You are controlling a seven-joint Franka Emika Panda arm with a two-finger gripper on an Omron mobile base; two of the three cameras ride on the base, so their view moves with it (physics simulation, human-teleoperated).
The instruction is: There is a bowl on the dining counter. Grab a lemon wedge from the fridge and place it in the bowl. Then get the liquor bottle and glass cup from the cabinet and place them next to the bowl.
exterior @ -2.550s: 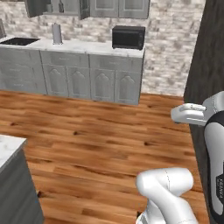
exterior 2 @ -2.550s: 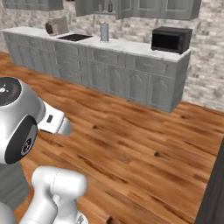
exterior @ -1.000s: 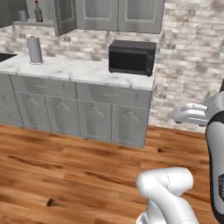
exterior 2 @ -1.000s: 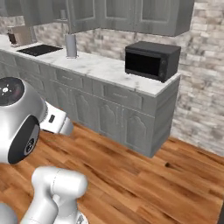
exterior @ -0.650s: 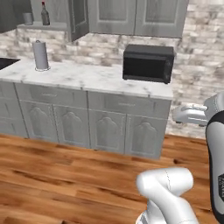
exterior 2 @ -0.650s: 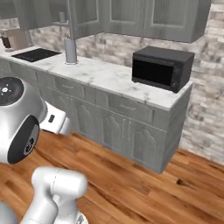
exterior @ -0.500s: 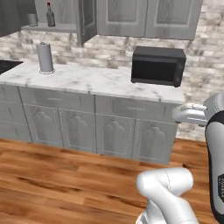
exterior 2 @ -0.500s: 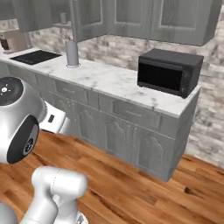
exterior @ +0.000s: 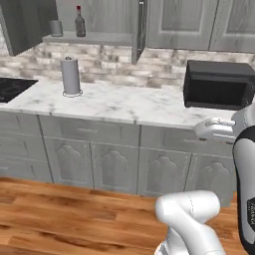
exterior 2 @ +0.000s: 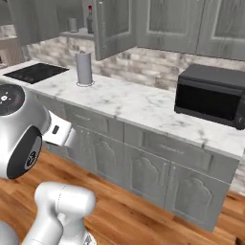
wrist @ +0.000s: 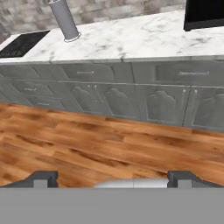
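Standing on the open cabinet [exterior: 30, 25] shelf above the marble counter [exterior: 124, 104], the liquor bottle [exterior: 79, 22] sat beside the glass cup [exterior: 56, 28]. The gripper [wrist: 113, 177] held nothing, its jaws spread wide over the wooden floor [wrist: 87, 144].

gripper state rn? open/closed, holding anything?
Gripper: open, fingers spread wide at the bottom of the hand view, nothing between them. It points at the wood floor in front of the lower cabinets.
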